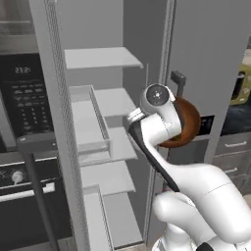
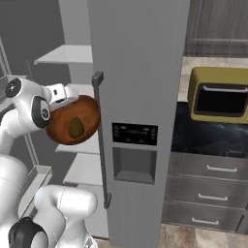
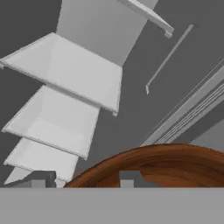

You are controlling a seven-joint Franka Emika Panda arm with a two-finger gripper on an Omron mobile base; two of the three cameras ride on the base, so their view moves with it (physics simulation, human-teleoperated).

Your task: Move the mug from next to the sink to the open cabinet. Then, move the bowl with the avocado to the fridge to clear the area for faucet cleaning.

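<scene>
My gripper (image 2: 62,93) is shut on the rim of the reddish-brown wooden bowl (image 2: 72,121), which it holds up and tilted on edge in front of the open fridge (image 1: 105,103). The dark olive avocado (image 2: 76,127) lies inside the bowl. In the left base view the bowl (image 1: 190,122) shows behind the wrist, beside the closed fridge door (image 1: 206,49). In the hand view the bowl's rim (image 3: 166,164) curves across the bottom, with one fingertip (image 3: 127,178) inside it, and the white fridge shelves (image 3: 74,74) lie ahead. The mug, sink, faucet and open cabinet are out of view.
The open left fridge door carries white bins (image 1: 90,122). A long vertical handle (image 2: 100,135) runs down the closed door close to the bowl. A black built-in oven (image 1: 24,103) stands left of the fridge. An olive toaster oven (image 2: 219,94) sits on the counter above the drawers (image 2: 213,196).
</scene>
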